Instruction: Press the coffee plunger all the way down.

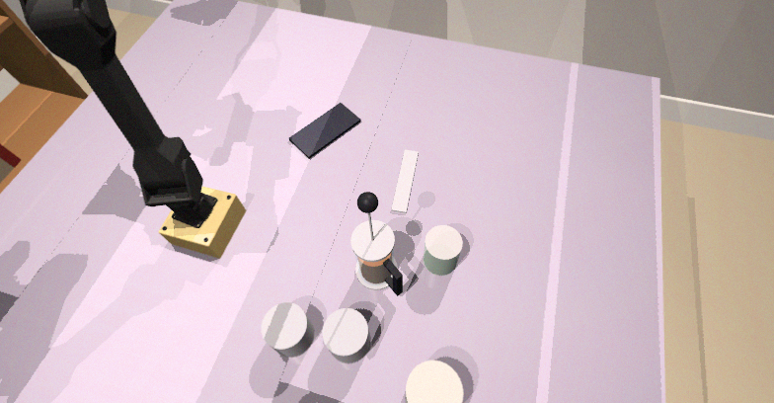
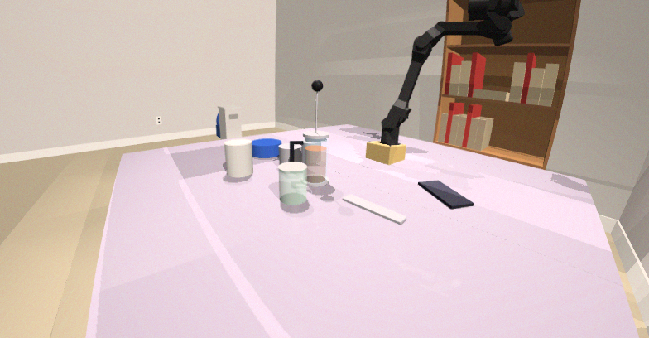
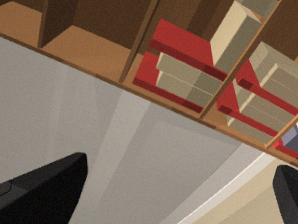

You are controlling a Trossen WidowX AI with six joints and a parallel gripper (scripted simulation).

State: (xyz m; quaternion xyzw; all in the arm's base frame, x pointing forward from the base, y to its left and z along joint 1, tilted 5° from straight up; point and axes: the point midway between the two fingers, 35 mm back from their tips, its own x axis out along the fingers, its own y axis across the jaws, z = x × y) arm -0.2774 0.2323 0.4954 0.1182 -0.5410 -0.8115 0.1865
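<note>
Open air surrounds the raised plunger knob (image 2: 317,85); a green-tinted cup (image 2: 292,183) and white canisters (image 2: 238,157) crowd the press's base.

Black plunger knob (image 1: 367,201), lilac table (image 1: 488,128), yellow base (image 1: 202,230)
</note>
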